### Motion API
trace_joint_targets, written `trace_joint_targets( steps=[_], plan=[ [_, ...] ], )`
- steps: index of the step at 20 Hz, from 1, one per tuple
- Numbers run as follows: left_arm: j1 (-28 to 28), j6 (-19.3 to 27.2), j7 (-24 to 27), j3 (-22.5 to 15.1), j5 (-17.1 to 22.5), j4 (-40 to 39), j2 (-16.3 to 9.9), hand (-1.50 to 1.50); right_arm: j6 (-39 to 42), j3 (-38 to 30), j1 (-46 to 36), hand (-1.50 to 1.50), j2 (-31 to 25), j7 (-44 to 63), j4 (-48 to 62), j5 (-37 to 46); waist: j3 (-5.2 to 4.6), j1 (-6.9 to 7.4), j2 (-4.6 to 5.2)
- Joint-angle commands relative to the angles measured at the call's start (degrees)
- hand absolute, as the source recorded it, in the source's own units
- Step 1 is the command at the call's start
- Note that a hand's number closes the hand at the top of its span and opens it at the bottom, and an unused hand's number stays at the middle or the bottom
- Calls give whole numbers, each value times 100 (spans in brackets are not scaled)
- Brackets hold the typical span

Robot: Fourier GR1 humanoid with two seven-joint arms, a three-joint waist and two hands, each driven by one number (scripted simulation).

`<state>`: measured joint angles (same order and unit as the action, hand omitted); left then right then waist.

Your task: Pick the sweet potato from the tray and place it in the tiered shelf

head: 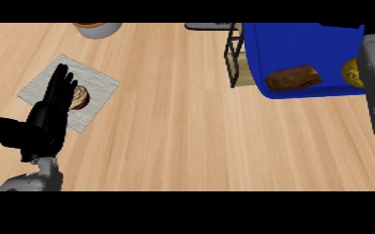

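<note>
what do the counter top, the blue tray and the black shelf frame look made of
Counter top: light wood, matte, with visible grain lines. Blue tray: probably plastic, uniform saturated colour, rounded corner. Black shelf frame: looks like thin metal rods, though painted wire or plastic can't be ruled out.

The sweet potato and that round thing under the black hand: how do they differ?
The sweet potato is long and dark reddish brown; the round thing is pale with brown streaks. The sweet potato lies uncovered on the blue tray; the round thing sits on a grey mat, partly hidden by the left hand.
</note>
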<state>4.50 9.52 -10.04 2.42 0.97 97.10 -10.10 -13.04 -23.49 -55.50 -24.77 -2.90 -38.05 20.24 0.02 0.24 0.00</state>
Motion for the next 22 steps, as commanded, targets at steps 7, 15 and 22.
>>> trace_joint_targets(
  steps=[7,15,22],
  plan=[
    [-385,-11,167,4,-78,226,70,0,524,-664,1001,-150,-1018,928,-936,-706,-3,-71,-27],
    [53,12,-42,36,-120,-59,126,0,1937,-1284,2149,-150,-1880,862,-1557,-1686,-3,-77,-14],
    [-21,-265,28,186,-15,-70,-5,0,2663,-1617,2593,-150,-2444,151,-918,-2168,0,-8,4]
  ],
)
